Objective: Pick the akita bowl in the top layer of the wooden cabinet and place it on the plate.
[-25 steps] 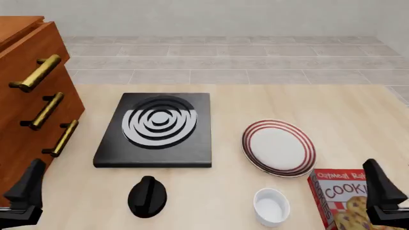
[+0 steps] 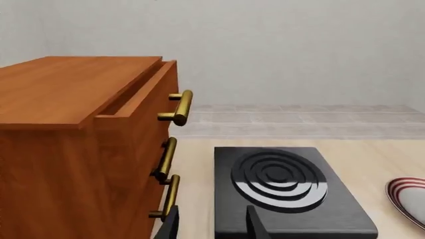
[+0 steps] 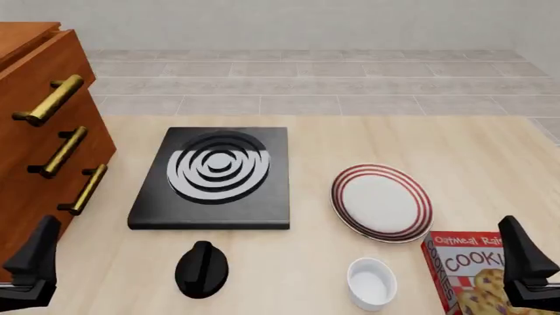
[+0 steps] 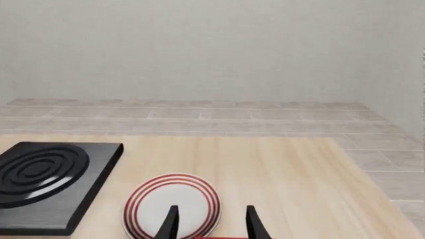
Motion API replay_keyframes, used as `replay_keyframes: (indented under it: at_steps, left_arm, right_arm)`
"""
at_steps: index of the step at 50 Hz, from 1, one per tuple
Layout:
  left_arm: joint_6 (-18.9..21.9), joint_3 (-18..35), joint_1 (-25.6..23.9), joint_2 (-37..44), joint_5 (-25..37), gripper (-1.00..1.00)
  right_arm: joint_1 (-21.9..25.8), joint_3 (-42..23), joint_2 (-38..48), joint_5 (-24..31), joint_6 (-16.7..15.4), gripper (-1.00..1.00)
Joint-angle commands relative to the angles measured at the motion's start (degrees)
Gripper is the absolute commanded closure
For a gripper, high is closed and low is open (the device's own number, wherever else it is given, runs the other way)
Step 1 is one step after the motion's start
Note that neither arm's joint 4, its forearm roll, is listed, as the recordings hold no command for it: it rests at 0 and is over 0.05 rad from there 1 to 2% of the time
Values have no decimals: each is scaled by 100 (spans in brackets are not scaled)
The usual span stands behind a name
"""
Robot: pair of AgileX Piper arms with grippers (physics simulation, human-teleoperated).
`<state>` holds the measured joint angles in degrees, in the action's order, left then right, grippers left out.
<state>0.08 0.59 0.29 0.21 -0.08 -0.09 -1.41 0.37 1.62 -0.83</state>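
1. Grippers sit at the bottom corners of the front view: left gripper (image 3: pixel 31 272) at lower left, right gripper (image 3: pixel 525 269) at lower right, both dark, both only partly in frame
2. Left gripper fingers (image 2: pixel 256 226) show parted in the left wrist view, nothing between them; right gripper fingers (image 4: pixel 167 226) likewise spread apart and holding nothing in the right wrist view
3. Cookie box (image 3: pixel 468 272), red with "COOK" lettering, lower right of the front view, just beside the right gripper
4. White ramekin (image 3: pixel 371 282) at bottom centre-right, left of the cookie box, near it but apart
5. Black knob-like object (image 3: pixel 202 268) at bottom centre-left, in front of the stove; can't tell what it is
6. Plate (image 3: pixel 381 201), white with red rings, right of centre, flat on the table (image 3: pixel 473 157), nothing on it, its near edge close to the cookie box
7. Black stove (image 3: pixel 214 176) with white rings at centre, left of the plate, apart from it
8. Wooden cabinet (image 3: pixel 26 131) on the left edge, three brass handles stacked on its front
9. Top layer (image 2: pixel 149 87) stands slightly out from the cabinet front in the left wrist view, a narrow gap showing at its upper edge
10. Akita bowl not visible in any view; inside of the top layer is hidden, so its place can't be told
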Motion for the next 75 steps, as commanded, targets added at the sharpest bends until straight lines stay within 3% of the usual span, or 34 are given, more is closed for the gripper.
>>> replay_keyframes:
  at_steps: [1, 8, 11, 42, 46, 49, 75]
  left_arm:
    - [11, 103, 38, 79, 15, -100]
    - [-68, 301, -11, 188, 176, -100]
    - [-81, 488, -43, 610, 108, -100]
    - [58, 2242, -656, 981, 1429, -100]
    - [-278, 2438, -704, 1196, 1552, -100]
    - [-119, 2652, -687, 1276, 1685, -100]
    - [-74, 3960, -1043, 1712, 2521, -100]
  right_arm:
    - [9, -35, 9, 50, -38, -100]
    - [4, -30, 11, 55, -49, -100]
    - [3, -33, 2, 62, -50, -100]
    - [25, -17, 51, 27, -88, -100]
    - [28, -12, 74, 11, -95, -100]
    - [30, -10, 78, 11, -99, -100]
    - [27, -10, 106, 0, -106, -100]
